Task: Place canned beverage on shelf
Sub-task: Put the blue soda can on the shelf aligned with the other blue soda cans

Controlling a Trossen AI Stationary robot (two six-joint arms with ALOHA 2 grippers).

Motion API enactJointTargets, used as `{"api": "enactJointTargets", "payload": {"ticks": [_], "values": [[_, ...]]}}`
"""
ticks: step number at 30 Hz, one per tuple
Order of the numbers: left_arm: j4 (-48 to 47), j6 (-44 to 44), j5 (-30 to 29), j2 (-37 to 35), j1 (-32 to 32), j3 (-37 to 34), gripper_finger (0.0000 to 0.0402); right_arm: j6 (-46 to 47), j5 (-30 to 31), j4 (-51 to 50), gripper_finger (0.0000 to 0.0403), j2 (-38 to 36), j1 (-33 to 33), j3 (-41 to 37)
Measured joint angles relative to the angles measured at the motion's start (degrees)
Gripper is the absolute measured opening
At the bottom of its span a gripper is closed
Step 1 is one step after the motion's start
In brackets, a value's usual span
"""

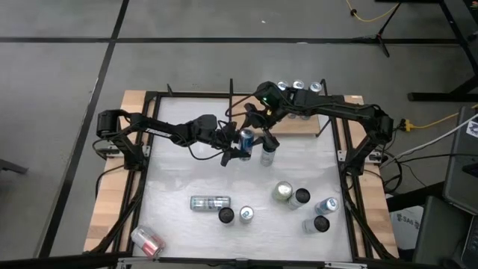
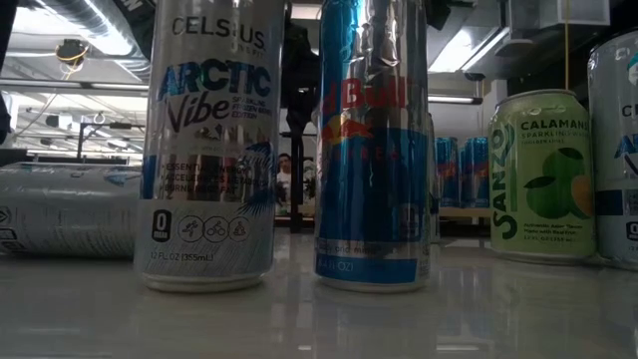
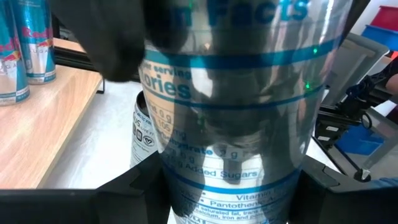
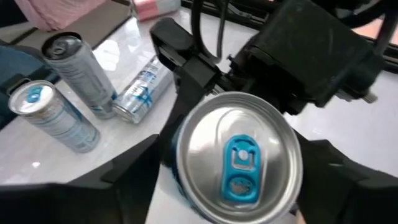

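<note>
A slim blue-and-silver can [image 1: 245, 137] stands upright at the table's middle, between both grippers. My left gripper [image 1: 237, 146] reaches in from the table's left and is shut on it; the can's body [image 3: 236, 112] fills the left wrist view. My right gripper [image 1: 258, 125] comes from above, its fingers on either side of the can's top [image 4: 239, 162]. The shelf [image 1: 302, 127], a light wooden board with black uprights, stands at the far side with three cans [image 1: 299, 87] on it. It also shows in the left wrist view [image 3: 43, 124]. My left gripper pinches the can's side wall [image 3: 186, 186] between its two fingers, coming level from the table's left. The can is upright; whether its base is off the table I cannot tell. My right gripper points down over the can's upper part [image 4: 180, 186], one finger [image 4: 124, 174] against each side. The can's top hides the pads.
A pale can [image 1: 267, 155] stands just right of the held can. Several cans [image 1: 299, 196] stand at the near right, two more [image 1: 236, 215] at the near middle, and a can [image 1: 210, 202] lies on its side. A red can [image 1: 147, 240] lies at the near left corner.
</note>
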Motion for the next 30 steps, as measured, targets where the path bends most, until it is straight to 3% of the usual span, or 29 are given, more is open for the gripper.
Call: {"api": "enactJointTargets", "payload": {"ticks": [8,15,25,30], "values": [[-0.1,-0.2,-0.9,0.0,0.0,0.0,0.0252,0.2,0.7,-0.3,0.0233,-0.1,-0.1,0.0],[-0.2,-2.1,-1.3,-0.2,0.1,0.0,0.0283,0.2,4.2,-1.0,0.0241,0.0,0.0,-0.1],[-1.8,-2.1,-5.5,-0.1,0.1,0.0,0.0283,2.7,9.6,-3.0,0.0237,-1.5,-0.1,0.0],[-2.2,-2.0,-6.3,-0.1,0.1,0.1,0.0283,2.6,13.2,-8.5,0.0238,-1.7,-0.1,3.8]]}}
